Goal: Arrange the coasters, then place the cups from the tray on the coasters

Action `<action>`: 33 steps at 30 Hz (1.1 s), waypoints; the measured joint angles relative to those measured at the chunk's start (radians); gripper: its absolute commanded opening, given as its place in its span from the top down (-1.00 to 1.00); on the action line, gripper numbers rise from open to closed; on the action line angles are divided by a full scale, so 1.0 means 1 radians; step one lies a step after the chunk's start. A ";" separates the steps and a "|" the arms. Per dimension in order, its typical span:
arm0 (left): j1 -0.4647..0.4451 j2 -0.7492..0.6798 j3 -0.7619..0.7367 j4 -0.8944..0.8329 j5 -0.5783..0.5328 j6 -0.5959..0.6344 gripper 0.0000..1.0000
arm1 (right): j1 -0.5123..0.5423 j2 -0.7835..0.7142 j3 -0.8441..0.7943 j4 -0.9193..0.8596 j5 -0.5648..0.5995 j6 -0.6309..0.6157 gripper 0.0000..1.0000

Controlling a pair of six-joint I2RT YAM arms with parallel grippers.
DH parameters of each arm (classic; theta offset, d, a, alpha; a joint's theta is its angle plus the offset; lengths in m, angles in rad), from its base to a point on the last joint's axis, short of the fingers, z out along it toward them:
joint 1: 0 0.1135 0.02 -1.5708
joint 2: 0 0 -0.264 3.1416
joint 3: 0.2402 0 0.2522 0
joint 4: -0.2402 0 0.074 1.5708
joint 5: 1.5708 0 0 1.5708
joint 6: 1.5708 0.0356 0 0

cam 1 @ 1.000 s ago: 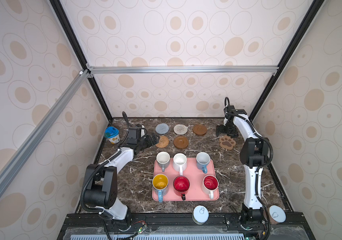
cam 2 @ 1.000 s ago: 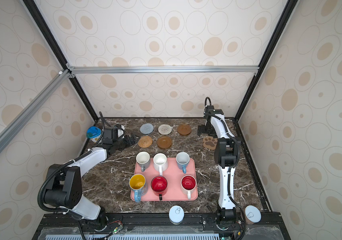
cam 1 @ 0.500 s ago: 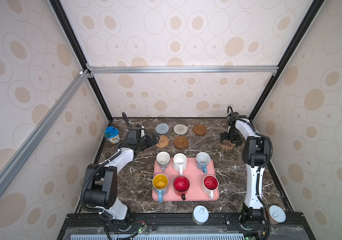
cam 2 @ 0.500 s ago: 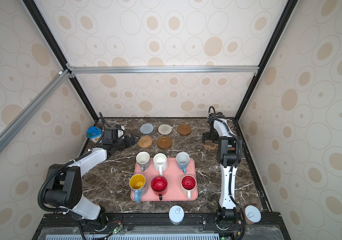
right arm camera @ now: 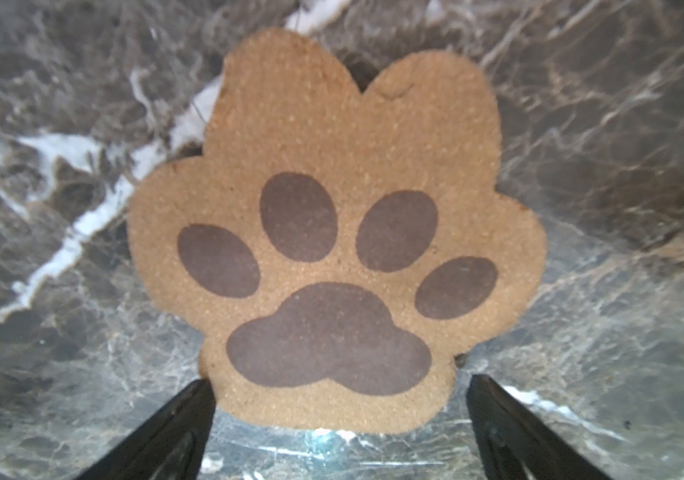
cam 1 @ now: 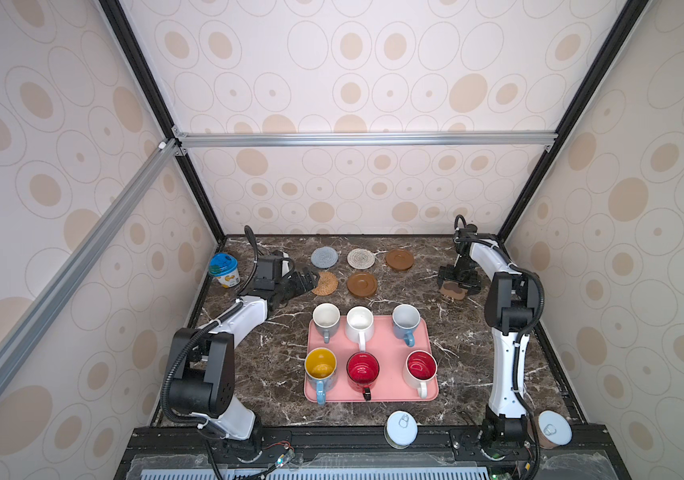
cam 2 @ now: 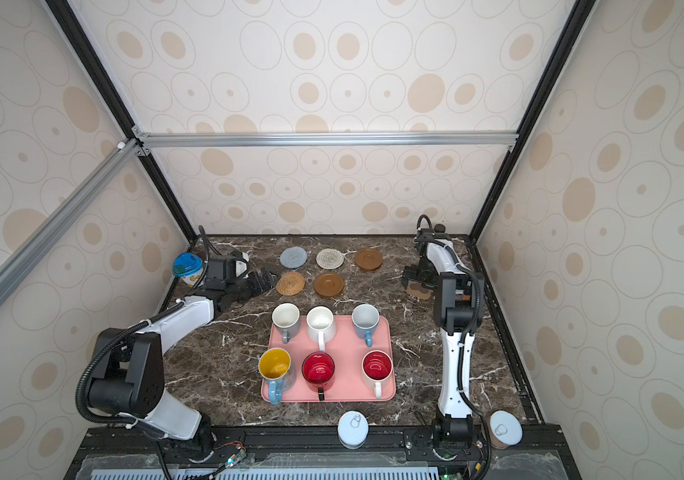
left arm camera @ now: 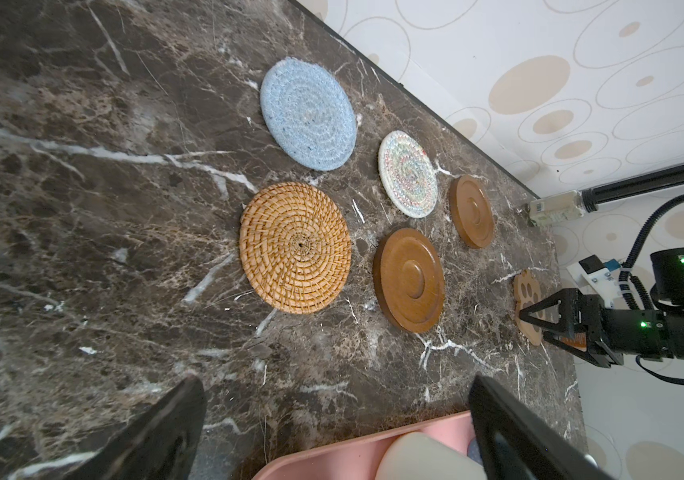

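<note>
Five round coasters lie in two rows at the back: grey-blue (cam 1: 324,257), cream (cam 1: 361,258), brown disc (cam 1: 399,259), rattan (cam 1: 327,283), brown disc (cam 1: 361,284). The paw coaster (cam 1: 454,294) (right arm camera: 332,232) lies flat to their right. My right gripper (cam 1: 458,283) (right arm camera: 338,382) hangs open just over it, a finger on either side of its heel. My left gripper (cam 1: 309,279) (left arm camera: 336,380) is open and empty, just left of the rattan coaster (left arm camera: 295,247). Several cups stand on the pink tray (cam 1: 390,345), among them grey (cam 1: 326,318), white (cam 1: 360,322) and red (cam 1: 362,369).
A blue-lidded tub (cam 1: 224,269) stands at the back left by the wall. Two white pull-tab lids (cam 1: 401,428) (cam 1: 554,428) sit at the front edge. Walls close in the back and both sides.
My right gripper has come forward and down from behind the paw coaster to just over it, still open. The left arm has not moved.
</note>
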 measured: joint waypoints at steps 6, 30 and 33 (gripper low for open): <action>0.000 0.000 0.000 0.000 0.000 0.000 -1.00 | -0.002 -0.002 -0.009 0.004 -0.012 0.044 -0.97; 0.000 0.000 0.000 -0.001 0.002 0.000 -1.00 | -0.003 -0.077 -0.129 0.120 -0.032 0.134 -0.97; 0.000 0.000 0.000 -0.001 0.001 0.000 -1.00 | -0.003 -0.087 -0.129 0.119 -0.031 0.140 -0.97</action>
